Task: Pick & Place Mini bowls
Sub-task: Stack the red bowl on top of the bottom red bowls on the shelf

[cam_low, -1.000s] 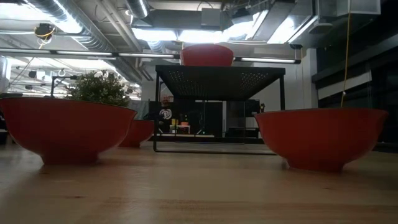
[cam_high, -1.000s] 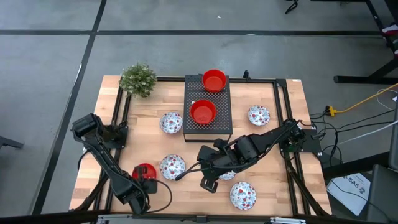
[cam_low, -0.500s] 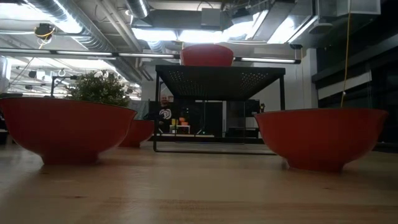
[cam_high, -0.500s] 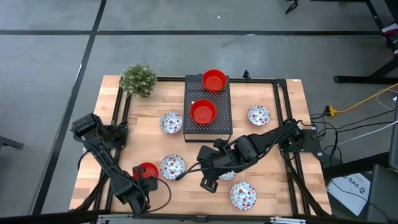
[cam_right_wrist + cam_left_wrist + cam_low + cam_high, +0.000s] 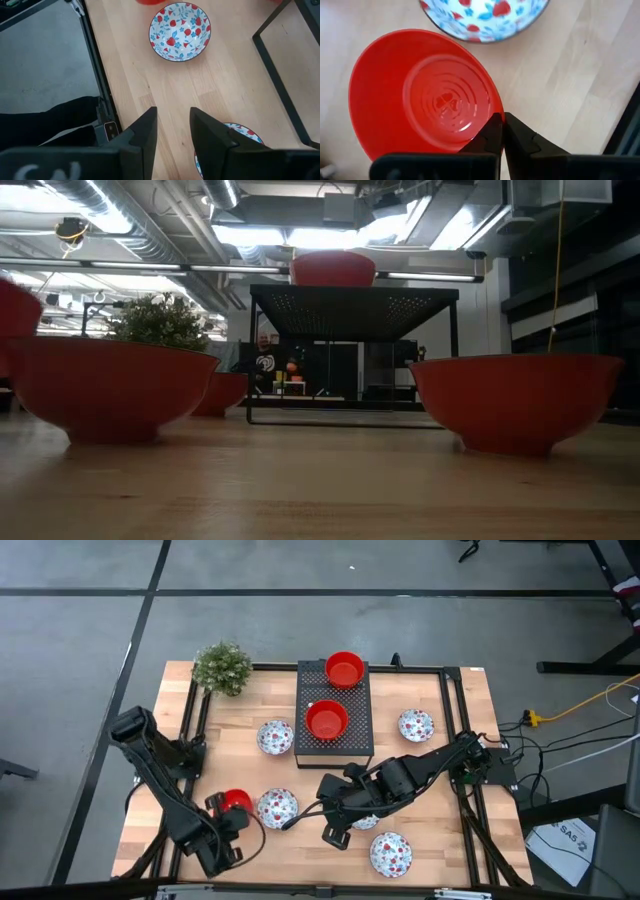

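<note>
The light wooden plank surface (image 5: 230, 730) carries a black perforated rectangular box (image 5: 334, 740), a small green bushy plant (image 5: 222, 667) at one far corner, and five white floral-speckled mini bowls (image 5: 275, 736) spread directly on the wood.

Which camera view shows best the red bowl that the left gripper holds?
The left wrist view: the red bowl fills it, the shut left gripper pinching its rim. The high view shows it small. The low view shows perhaps a red edge; the right wrist view perhaps a sliver.
</note>
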Motion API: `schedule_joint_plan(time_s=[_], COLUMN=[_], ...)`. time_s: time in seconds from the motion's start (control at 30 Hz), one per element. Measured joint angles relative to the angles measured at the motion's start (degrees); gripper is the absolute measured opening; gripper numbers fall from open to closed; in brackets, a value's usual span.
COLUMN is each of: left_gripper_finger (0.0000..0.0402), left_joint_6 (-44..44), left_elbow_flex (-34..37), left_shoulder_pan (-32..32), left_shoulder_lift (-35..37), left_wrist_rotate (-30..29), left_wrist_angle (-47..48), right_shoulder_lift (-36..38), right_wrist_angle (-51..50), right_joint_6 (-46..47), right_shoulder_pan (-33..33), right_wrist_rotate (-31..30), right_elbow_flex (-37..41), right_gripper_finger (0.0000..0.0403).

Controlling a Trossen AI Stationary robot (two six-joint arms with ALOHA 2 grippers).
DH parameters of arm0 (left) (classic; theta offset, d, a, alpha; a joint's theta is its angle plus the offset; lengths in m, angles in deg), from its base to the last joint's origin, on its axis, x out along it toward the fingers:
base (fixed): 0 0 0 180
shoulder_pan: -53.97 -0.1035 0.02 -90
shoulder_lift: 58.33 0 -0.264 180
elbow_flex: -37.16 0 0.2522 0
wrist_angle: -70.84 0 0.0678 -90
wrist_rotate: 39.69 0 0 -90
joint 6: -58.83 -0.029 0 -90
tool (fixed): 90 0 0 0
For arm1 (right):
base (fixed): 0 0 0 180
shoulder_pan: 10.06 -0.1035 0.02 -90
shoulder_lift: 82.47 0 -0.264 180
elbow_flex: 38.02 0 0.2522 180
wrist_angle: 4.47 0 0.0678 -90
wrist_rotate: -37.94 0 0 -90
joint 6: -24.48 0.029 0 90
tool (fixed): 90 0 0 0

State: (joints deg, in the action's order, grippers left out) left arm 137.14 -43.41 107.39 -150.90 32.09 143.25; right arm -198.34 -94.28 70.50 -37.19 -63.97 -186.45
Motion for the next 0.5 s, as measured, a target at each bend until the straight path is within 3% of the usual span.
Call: schedule_joint_plan(time_s=[0.5], left_gripper_finger=[0.0002], left_joint_6=[-2.4], left_elbow_flex=[0.0], left_shoulder_pan=[-6.3], left_shoulder_lift=[13.0], left_wrist_rotate=[-7.6], left_wrist_angle=[2.7], right_shoulder_lift=[0.0], right_wrist_angle=[0.0], right_joint_6=[0.0], right_shoulder_pan=[0.0], right_wrist_rotate=[0.0], right_elbow_flex=[0.0], right_gripper_finger=[0.0116])
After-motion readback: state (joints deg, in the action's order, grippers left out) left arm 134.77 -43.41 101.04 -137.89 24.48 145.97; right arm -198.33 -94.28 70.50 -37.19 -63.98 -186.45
